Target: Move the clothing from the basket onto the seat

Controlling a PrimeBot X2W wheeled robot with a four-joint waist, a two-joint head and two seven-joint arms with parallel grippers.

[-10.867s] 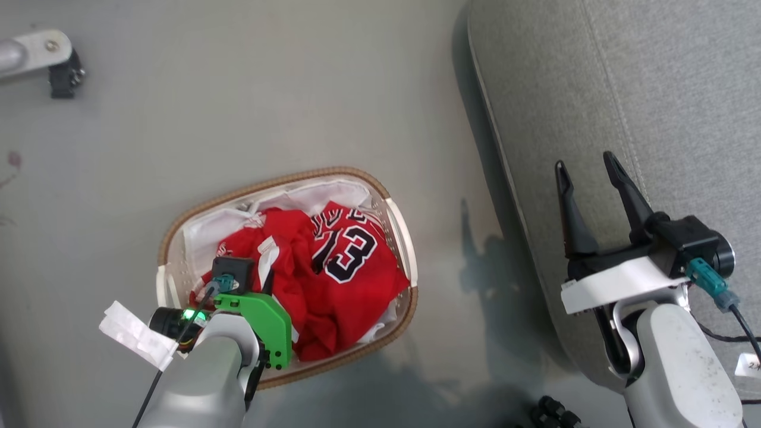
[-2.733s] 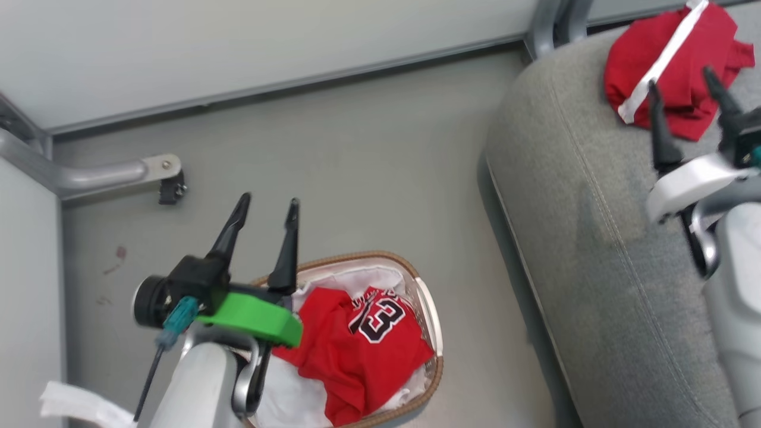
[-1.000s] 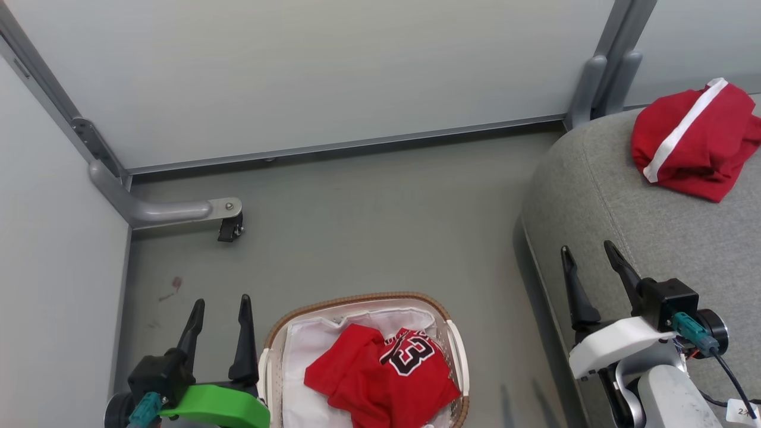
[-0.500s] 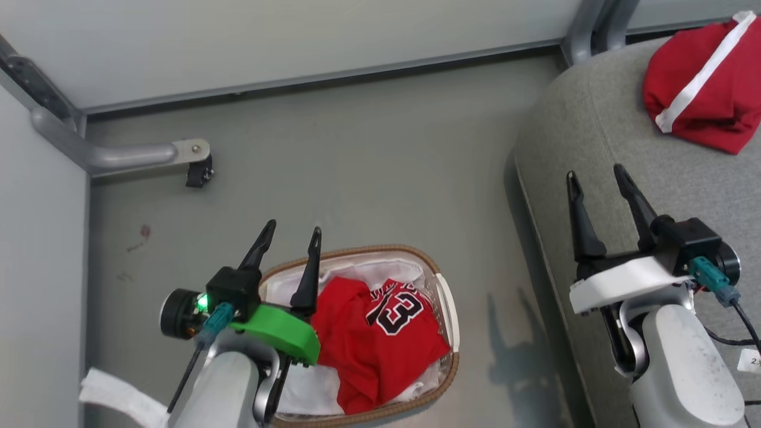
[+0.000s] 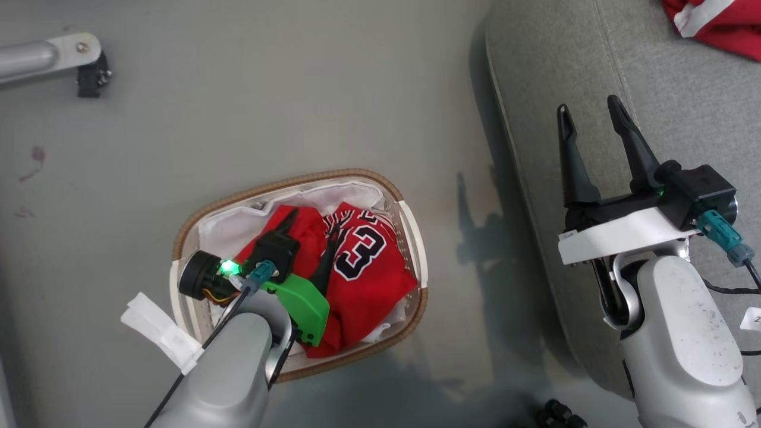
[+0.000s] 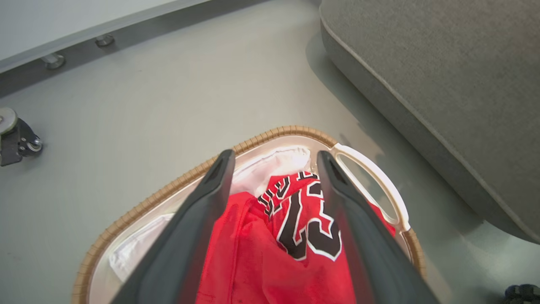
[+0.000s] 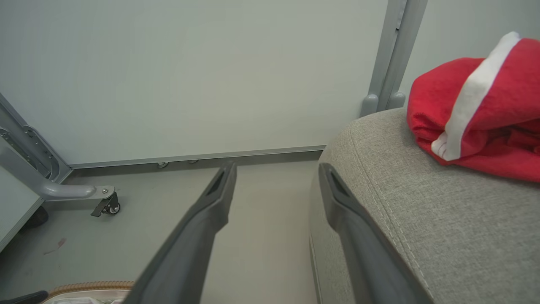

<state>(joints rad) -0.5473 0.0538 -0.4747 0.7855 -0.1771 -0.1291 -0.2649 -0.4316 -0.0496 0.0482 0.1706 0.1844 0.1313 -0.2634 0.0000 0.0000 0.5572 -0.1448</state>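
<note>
Grey floor and a big grey fabric seat running down the right of the head view, that's the backdrop. The seat is the drop zone and it's far bigger than anything that has to land on it, so placement looks forgiving.

Next down in size is the white basket with the brown woven rim. It stands on the floor near the seat's edge but not touching it, I guess so the arms can reach both. Inside, on the white liner, lies the red number 23 jersey, bunched up with the number facing up. The other red garment with the white stripe sits at the seat's far end, well apart from the basket, so I'd call the job half done.

Left hand is above the basket, released, fingers spread wide either side of a fold of the jersey. The tips don't touch the cloth. Looks set up for a pinch.

Right hand hangs over the seat's edge, released too and holding nothing, probably parked out of the way.
</note>
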